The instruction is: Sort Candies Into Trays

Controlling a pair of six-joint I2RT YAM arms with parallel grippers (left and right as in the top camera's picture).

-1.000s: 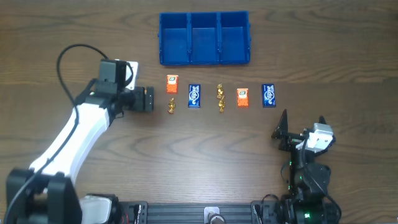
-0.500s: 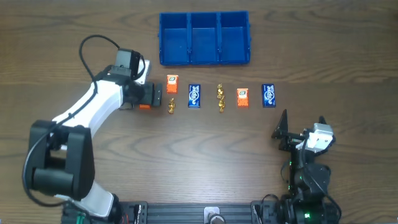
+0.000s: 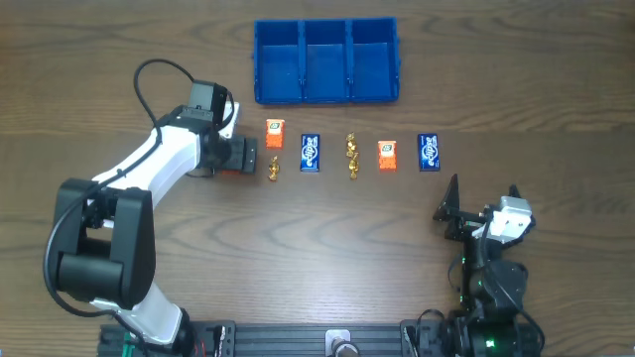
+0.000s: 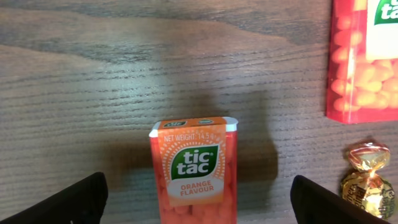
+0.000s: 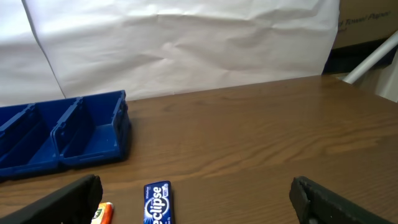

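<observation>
Your left arm (image 3: 149, 178) has a white shell with black joints, and a thin black cable (image 3: 144, 69) loops out of it toward 11 o'clock. The left gripper (image 3: 236, 159) is black. Your right arm (image 3: 488, 268) is mostly black, with one white block on top and small green lights at its 6 o'clock end.

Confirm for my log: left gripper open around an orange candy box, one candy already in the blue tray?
No candy is in the blue tray yet; the top view shows all three compartments empty. The left gripper is open around the orange candy box.
</observation>
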